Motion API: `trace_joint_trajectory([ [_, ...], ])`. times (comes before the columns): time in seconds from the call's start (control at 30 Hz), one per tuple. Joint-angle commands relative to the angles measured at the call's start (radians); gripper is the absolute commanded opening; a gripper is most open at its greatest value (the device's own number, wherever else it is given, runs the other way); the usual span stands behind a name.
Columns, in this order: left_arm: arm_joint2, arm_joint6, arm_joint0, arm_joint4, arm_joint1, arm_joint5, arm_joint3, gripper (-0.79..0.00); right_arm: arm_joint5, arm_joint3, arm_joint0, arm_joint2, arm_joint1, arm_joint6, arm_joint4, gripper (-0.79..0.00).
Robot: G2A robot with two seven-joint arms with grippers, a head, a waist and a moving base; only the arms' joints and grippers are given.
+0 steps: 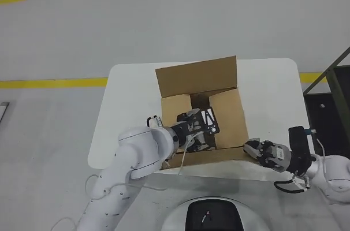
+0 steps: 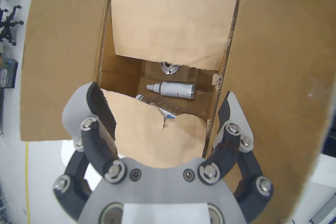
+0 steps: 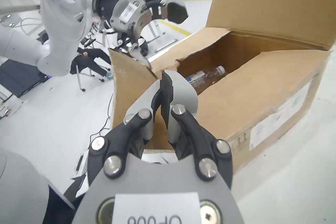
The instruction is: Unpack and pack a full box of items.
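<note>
One cardboard box (image 1: 195, 78) stands on the white table (image 1: 267, 81) with its flaps open. The left gripper (image 2: 160, 104) hangs over the opening, above the things inside and apart from them, its fingers spread wide with nothing between them. The right gripper (image 3: 163, 83) sits at the box's near right corner, at the end of the near flap (image 1: 209, 156). Its fingers are drawn narrow, and I cannot tell whether cardboard is pinched between them.

Three things show on the box floor: one white spray bottle (image 2: 170, 89) lying on its side, one clear plastic bottle (image 2: 153, 103) just beside it and partly hidden by a torn flap, and one small round metal part (image 2: 169, 68) at the edge of the right flap.

The spray bottle's print and the white label (image 3: 278, 114) on the box's outer side are too small to read.
</note>
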Motion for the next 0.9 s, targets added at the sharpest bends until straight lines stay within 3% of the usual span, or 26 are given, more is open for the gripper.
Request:
trace_joint_trajectory([
  [0.0, -0.016, -0.005, 0.003, -0.006, 0.004, 0.013, -0.006, 0.000, -0.035, -0.002, -0.006, -0.002, 0.006, 0.037, -0.013, -0.785],
  [0.17, -0.028, 0.011, 0.007, 0.001, 0.008, 0.048, 0.003, 0.000, -0.039, -0.022, -0.012, -0.010, 0.015, 0.085, -0.114, -0.785],
  [0.47, 0.011, 0.085, -0.018, 0.047, -0.004, 0.169, 0.052, 0.000, -0.016, -0.029, -0.020, -0.021, 0.013, -0.004, -0.324, -0.785],
  [0.63, 0.039, 0.119, -0.040, 0.086, -0.015, 0.260, 0.100, 0.000, 0.021, -0.038, -0.030, 0.006, 0.007, -0.163, -0.357, -0.785],
  [0.77, 0.041, 0.122, -0.040, 0.084, -0.016, 0.268, 0.104, 0.000, 0.137, -0.028, -0.071, 0.081, 0.000, -0.337, -0.395, -0.785],
  [0.87, 0.041, 0.122, -0.040, 0.084, -0.016, 0.268, 0.104, 0.000, 0.220, 0.006, -0.095, 0.109, -0.003, -0.376, -0.435, -0.785],
])
